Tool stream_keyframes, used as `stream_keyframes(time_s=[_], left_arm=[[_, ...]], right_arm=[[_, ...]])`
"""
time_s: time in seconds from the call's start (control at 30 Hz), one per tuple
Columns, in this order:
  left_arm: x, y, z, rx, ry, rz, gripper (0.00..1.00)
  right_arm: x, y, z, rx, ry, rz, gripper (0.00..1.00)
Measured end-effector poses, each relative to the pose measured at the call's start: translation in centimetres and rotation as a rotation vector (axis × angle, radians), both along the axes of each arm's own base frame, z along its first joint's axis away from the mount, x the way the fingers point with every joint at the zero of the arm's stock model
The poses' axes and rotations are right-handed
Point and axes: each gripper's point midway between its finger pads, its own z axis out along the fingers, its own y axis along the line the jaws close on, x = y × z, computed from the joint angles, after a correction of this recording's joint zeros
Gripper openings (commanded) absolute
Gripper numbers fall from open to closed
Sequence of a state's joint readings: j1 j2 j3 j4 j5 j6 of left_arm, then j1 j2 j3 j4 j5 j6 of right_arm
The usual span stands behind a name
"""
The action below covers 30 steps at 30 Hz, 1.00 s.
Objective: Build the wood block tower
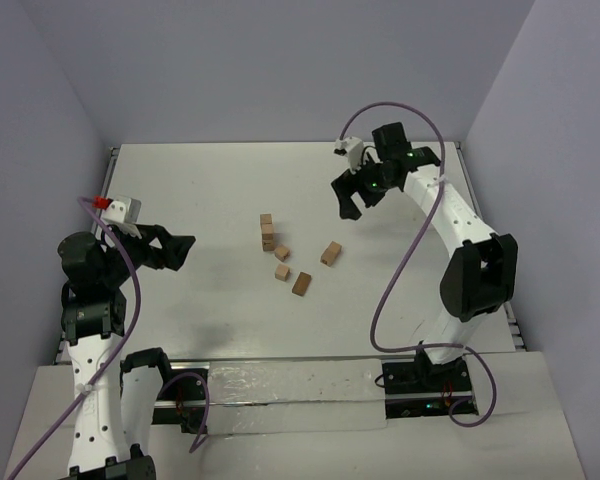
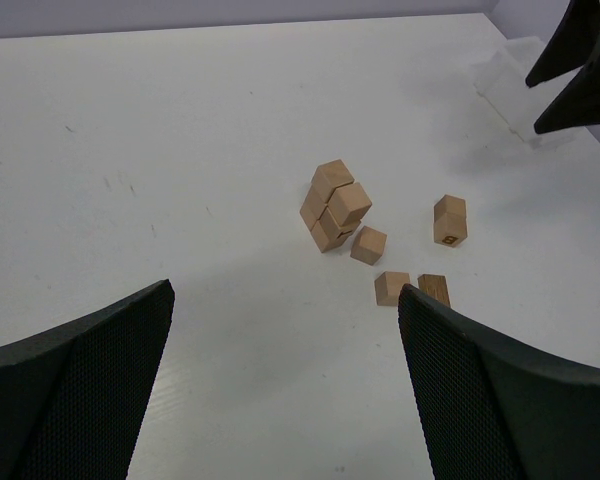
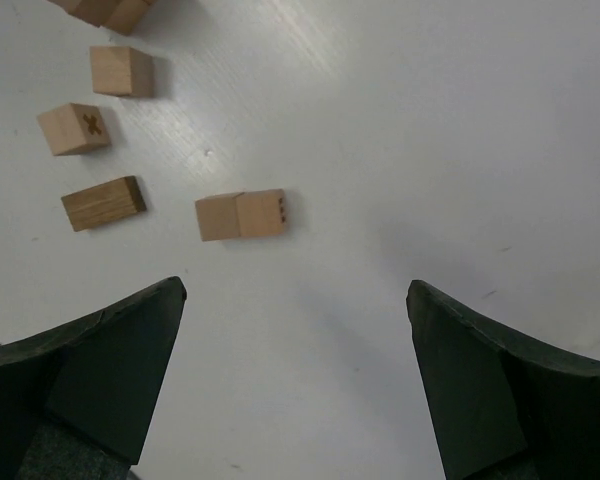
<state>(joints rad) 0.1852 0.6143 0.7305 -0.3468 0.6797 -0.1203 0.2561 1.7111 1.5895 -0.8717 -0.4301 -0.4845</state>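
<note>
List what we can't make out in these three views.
Tower: too small in the top view to count blocks; in the left wrist view they overlap, so standing or toppled is unclear.
Tower, right wrist view: cut off by the top edge.
Dark block: left wrist view, the left jaws cover its corner.
Mark on the double block: left wrist view, too small to read.

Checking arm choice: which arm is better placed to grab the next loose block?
Probably right. The right gripper, open, hovers with a loose block pair just ahead of its fingers; the left gripper, also open, is farther off, beyond the tower.
</note>
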Motion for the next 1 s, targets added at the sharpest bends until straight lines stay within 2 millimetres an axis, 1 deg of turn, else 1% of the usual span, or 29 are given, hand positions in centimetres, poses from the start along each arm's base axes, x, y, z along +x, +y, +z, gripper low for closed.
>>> stream_keyframes(time_s=[0.07,0.17,0.2,0.27,0.37,0.47,0.57,0.73,1.0], left_arm=[[0.0,0.0,0.0,0.000,-0.001,0.000,0.99],[0.0,0.0,0.0,0.000,-0.002,0.000,0.99],[-0.1,0.0,0.0,0.000,-0.003,0.000,0.99],[-0.1,0.0,0.1,0.001,-0.003,0.000,0.99],[-0.1,0.0,0.1,0.001,-0.006,0.000,0.99],[-0.2,0.0,0.2,0.002,-0.010,0.000,0.99],[-0.3,-0.1,0.1,0.002,-0.011,-0.001,0.99],[-0.3,-0.1,0.0,0.002,-0.009,-0.001,0.99],[-0.2,0.0,-0.3,-0.001,0.002,-0.001,0.99]], right_arm=[[-1.5,0.9,-2.1,-0.014,0.069,-0.038,1.00],[-4.6,1.7,-6.0,-0.094,0.163,-0.037,1.00],[-5.7,2.0,-7.1,-0.122,0.186,-0.026,1.00],[-7.0,2.6,-8.0,-0.165,0.202,0.002,1.00],[-6.7,3.4,-8.1,-0.198,0.168,0.016,1.00],[-5.4,3.1,-8.5,-0.230,0.139,-0.008,1.00],[-4.8,2.8,-9.3,-0.257,0.138,-0.013,1.00],[-4.9,2.9,-10.2,-0.281,0.146,0.037,1.00],[-4.9,3.9,-10.6,-0.267,0.167,0.102,1.00]])
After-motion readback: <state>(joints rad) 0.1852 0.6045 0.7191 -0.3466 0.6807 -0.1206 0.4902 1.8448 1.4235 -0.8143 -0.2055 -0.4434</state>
